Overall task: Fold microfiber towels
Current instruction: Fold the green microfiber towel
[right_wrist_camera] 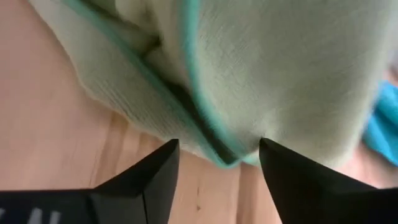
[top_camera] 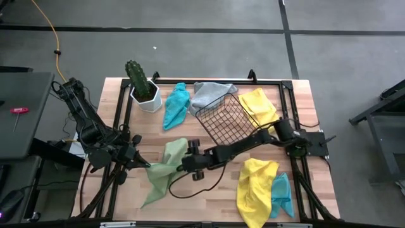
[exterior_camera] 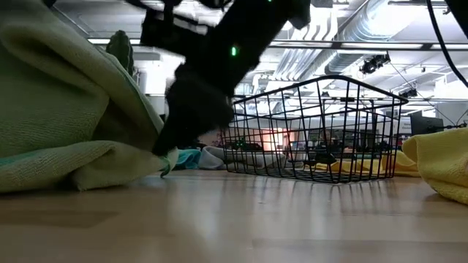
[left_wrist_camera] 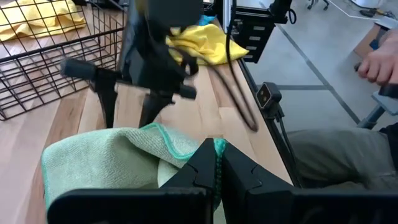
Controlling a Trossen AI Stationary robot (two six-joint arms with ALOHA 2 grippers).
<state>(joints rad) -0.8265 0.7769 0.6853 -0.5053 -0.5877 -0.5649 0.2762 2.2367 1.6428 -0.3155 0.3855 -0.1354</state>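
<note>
You've got six towels around the black wire basket (top_camera: 223,120): two yellow, two teal, one grey, one light green towel (top_camera: 166,166) nearest you. Left gripper (left_wrist_camera: 216,167) pinches its edge; right gripper (right_wrist_camera: 216,163) gapes, empty. Wooden table (top_camera: 215,190), grey floor.

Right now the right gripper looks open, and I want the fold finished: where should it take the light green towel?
Judging by its pose, take the teal-trimmed folded edge of the light green towel lying between the right gripper fingers, coming from the basket side; left gripper pins the opposite corner.
</note>
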